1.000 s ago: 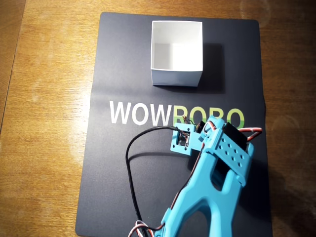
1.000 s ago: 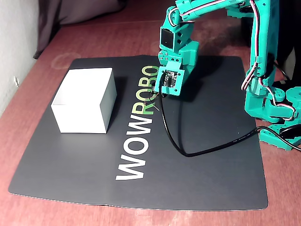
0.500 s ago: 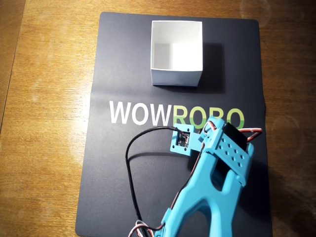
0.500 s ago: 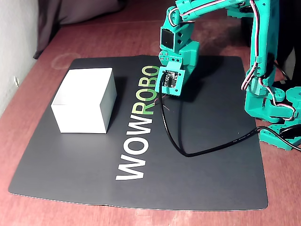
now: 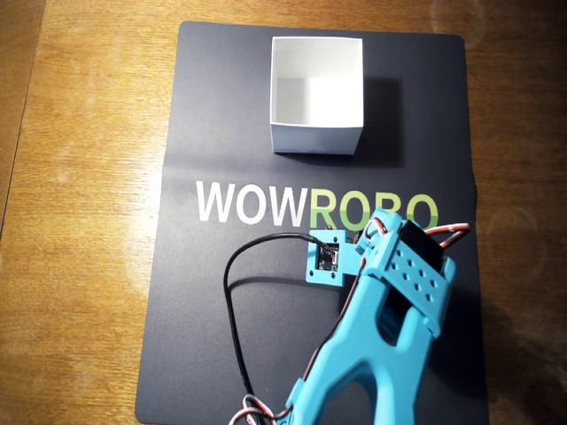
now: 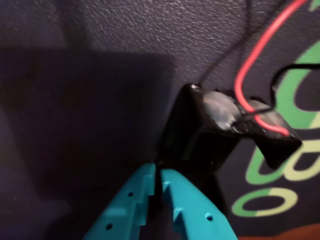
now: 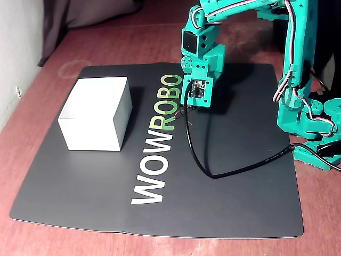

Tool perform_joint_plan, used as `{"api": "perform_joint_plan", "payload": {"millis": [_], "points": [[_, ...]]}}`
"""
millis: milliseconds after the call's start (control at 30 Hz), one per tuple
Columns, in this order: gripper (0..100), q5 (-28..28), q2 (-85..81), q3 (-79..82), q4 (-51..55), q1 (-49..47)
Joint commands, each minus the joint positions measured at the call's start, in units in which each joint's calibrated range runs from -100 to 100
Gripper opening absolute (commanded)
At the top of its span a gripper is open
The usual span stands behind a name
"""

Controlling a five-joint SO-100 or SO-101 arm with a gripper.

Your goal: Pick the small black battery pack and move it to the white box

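The claw (image 6: 161, 172) is shut right by the small black battery pack (image 6: 220, 125) low over the dark mat (image 7: 240, 160), beside the green lettering, well apart from the white box (image 7: 96, 114) it's meant for.

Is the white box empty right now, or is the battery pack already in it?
Empty: the overhead view shows the white box with a bare white floor.

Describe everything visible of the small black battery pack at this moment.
In the wrist view the small black battery pack is a glossy black plastic block lying on the dark mat beside green lettering. A red wire and a thin black wire trail from its top. The gripper sits at its near edge, teal fingertips shut together, not pinching it.
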Motion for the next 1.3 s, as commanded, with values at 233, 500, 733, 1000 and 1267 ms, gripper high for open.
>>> {"api": "perform_joint_plan", "payload": {"millis": [233,500,733,1000,1267], "points": [[1,0.23,-3.85,-0.21,-0.05,0.52],[11,0.12,-3.85,1.51,0.04,0.64],[11,-0.09,-3.85,1.6,-0.57,4.04],[11,0.12,-3.85,1.33,-0.57,7.56],[7,0.18,-3.85,1.51,-0.57,6.97]]}}
